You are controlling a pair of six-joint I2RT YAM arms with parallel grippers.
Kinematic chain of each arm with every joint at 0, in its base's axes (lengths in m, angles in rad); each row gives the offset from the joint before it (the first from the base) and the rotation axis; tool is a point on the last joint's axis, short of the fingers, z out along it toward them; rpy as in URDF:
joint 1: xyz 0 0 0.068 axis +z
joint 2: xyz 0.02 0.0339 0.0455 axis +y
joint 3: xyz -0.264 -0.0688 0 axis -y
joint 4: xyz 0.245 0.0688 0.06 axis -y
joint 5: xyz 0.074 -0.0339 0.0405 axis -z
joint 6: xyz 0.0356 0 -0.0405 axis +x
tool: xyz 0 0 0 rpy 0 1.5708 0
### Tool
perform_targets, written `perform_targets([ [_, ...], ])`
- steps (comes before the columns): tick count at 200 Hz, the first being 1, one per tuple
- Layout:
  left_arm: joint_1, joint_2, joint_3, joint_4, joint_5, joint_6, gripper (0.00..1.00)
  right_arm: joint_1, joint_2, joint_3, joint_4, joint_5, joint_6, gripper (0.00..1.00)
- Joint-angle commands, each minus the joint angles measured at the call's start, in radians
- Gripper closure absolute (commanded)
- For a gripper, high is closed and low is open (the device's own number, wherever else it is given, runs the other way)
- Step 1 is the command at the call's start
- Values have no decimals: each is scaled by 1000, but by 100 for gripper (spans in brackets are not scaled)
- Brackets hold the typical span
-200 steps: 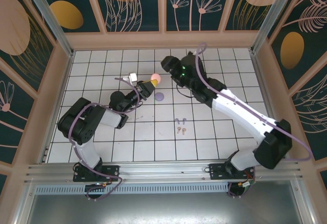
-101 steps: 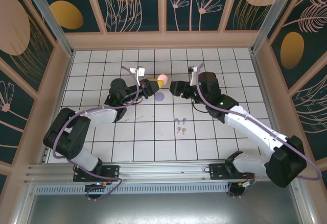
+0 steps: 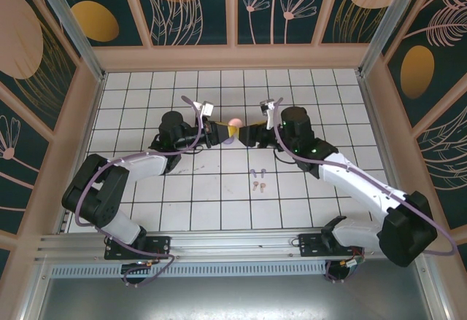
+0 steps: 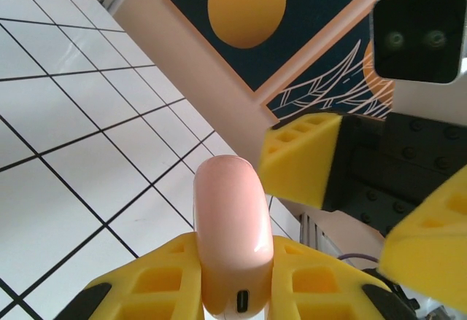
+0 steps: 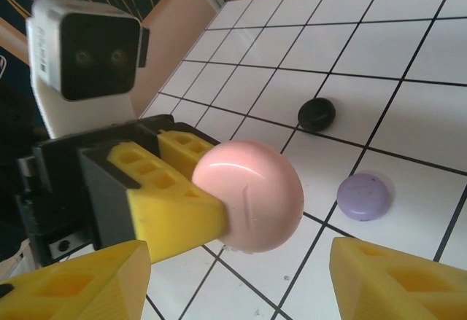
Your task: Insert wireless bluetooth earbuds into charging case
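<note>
My left gripper (image 4: 233,265) is shut on a pale pink charging case (image 4: 232,232), gripping its flat sides and holding it above the floor (image 3: 234,122). My right gripper (image 5: 233,283) faces it, open, one yellow finger (image 5: 80,283) on each side of the pink case (image 5: 248,196) without touching it. From above, the two grippers meet nose to nose, left (image 3: 222,125) and right (image 3: 248,132). A lavender pair of earbuds (image 3: 256,172) and a pale pink pair (image 3: 259,186) lie on the tiles in front of them.
A lavender case (image 5: 363,196) and a black case (image 5: 317,114) lie shut on the white tiled floor (image 3: 146,101) under the raised pink case. Wooden walls enclose the floor on three sides.
The right arm swung down until its open jaws flank the pink case. The left gripper moved the case slightly rightward to meet it. The right jaws narrowed a little.
</note>
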Motion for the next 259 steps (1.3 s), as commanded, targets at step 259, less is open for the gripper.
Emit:
perform_targets([
  [259, 3, -126, -84, 141, -121, 42, 100, -47, -82, -98, -251, 236, 297, 46],
])
